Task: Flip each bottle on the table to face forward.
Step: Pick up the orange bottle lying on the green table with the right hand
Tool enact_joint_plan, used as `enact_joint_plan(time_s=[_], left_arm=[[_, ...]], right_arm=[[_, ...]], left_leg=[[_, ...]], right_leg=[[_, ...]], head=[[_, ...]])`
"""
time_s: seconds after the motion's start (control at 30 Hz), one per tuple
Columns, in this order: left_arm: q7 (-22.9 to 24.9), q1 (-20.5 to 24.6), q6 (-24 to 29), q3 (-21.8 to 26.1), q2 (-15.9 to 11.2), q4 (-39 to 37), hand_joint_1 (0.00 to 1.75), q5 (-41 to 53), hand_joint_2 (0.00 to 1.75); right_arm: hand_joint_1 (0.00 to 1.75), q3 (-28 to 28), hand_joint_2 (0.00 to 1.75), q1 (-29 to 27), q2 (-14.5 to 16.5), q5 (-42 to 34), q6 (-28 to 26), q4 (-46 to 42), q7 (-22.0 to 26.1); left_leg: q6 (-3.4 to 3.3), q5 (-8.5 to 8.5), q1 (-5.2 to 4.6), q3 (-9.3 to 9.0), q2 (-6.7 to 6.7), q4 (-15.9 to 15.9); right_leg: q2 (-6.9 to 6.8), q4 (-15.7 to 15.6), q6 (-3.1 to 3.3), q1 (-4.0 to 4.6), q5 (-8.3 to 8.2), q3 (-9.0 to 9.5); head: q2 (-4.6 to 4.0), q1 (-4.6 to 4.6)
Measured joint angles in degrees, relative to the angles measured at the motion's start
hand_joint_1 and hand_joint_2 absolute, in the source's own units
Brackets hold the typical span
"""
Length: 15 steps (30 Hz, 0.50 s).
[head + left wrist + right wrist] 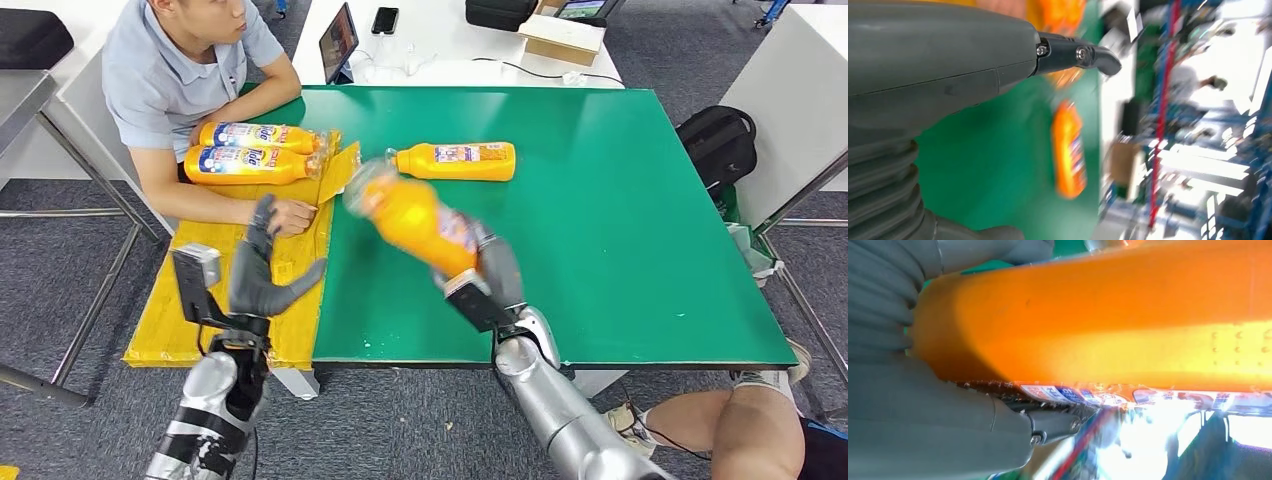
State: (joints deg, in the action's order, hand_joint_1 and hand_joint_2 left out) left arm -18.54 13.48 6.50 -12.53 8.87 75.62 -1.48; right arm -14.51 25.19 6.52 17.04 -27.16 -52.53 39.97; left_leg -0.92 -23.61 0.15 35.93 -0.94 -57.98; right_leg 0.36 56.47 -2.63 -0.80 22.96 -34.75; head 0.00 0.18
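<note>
Right robot hand [487,283] has the orange bottle [412,213] clamped by its base and lifted clear of the green counter [640,200], near the front edge. Its long axis runs diagonally, cap end pointing away toward the far-left corner, base tucked into the palm, so the turn comes from this wrist. It's blurred, so I'd guess it's mid-rotation, label partly showing. A second bottle [455,161] lies flat beyond it toward the far edge, long axis parallel to that edge, cap to the left; the right arm is the nearer one. Left robot hand [262,272] hovers over the yellow board [300,330] at the counter's left edge, fingers spread, holding nothing.
</note>
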Motion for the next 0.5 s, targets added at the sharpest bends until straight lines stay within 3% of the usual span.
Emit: enact_joint_plan(time_s=[0.17,0.27,0.5], left_arm=[[0.12,-0.05,0.22,-0.63,0.20,-0.82,0.00,-0.83,1.75],[-0.05,-0.11,0.24,-1.63,0.31,-2.61,0.00,-3.02,1.75],[-2.35,-0.88,-3.48,-3.82,0.03,-2.75,0.00,-3.94,1.75]], right_arm=[[1.75,0.59,1.75,-0.84,0.11,-0.63,-1.02,-2.79,0.07],[1.75,1.61,1.75,-3.02,0.09,-1.80,-3.10,-9.37,0.12],[1.75,1.59,1.75,-4.26,-0.10,-2.89,-5.75,-13.97,0.11]], left_leg=[[0.00,0.00,0.00,0.01,0.03,0.00],[-0.01,0.00,-0.04,0.02,0.05,0.00],[-0.01,0.01,-0.03,0.04,0.06,0.00]], right_leg=[[0.01,0.00,0.00,-0.01,0.00,-0.01],[0.02,-0.01,-0.01,-0.03,-0.02,-0.04],[0.02,0.00,-0.01,-0.03,-0.02,-0.05]], head=[[0.00,0.02],[0.00,0.00],[0.00,-0.01]])
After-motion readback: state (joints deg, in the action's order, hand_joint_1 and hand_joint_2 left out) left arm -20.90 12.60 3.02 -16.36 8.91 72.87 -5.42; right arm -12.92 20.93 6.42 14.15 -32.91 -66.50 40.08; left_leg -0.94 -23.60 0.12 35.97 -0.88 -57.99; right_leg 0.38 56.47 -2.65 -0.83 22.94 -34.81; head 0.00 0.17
